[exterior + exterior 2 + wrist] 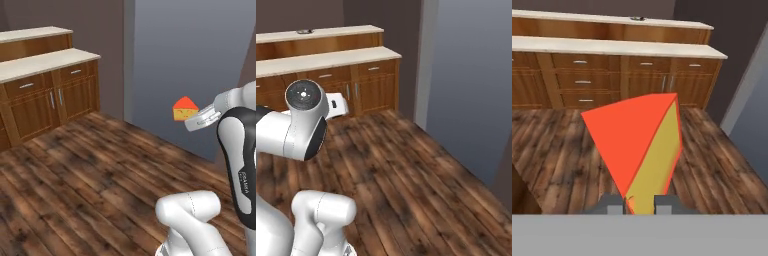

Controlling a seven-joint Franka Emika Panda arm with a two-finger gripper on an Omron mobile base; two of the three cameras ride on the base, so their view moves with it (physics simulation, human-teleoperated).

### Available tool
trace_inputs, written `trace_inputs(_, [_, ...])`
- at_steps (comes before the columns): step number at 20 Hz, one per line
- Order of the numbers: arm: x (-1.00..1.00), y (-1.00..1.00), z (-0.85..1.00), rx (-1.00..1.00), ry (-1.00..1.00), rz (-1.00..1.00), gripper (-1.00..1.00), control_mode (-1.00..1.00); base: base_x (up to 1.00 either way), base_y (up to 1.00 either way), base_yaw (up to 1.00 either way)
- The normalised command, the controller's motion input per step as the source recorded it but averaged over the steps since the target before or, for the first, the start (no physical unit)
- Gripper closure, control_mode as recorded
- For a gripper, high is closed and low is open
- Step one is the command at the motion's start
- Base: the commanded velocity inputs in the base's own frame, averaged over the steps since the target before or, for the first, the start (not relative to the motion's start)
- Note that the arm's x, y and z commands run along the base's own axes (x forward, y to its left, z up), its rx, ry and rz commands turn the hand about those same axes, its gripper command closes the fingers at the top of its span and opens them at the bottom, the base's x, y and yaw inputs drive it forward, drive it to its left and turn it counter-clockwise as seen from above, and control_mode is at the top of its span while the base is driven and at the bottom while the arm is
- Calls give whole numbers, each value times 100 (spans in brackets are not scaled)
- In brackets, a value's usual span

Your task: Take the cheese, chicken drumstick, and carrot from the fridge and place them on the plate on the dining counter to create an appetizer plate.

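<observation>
Gripper (638,204) is clamped on the cheese (639,150), wedge sitting between the two fingertips (611,204) and sticking out ahead of them, red rind face on the left, yellow face on the right in the hand view. In the left base view the cheese (184,109) hangs in mid air off the end of the gripper (192,119), well above the wood plank floor (85,170), with the grey wall panel (200,65) behind it. Arm is raised, hand held roughly level. Ahead across the floor stands a two-tier wooden counter (612,47) with pale beige tops, drawers and cabinet doors with small metal handles below. A small dark item (637,19) lies on the upper tier, too small to tell what it is; it also shows on the upper tier in the right base view (305,31). Same counter (45,62) sits at the left in the left base view.
</observation>
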Motion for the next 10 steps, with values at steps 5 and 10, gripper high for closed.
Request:
trace_inputs(5, [0,0,0,0,0,0,100,100,97,0,25])
trace_inputs(10, [0,0,0,0,0,0,100,100,93,1,27])
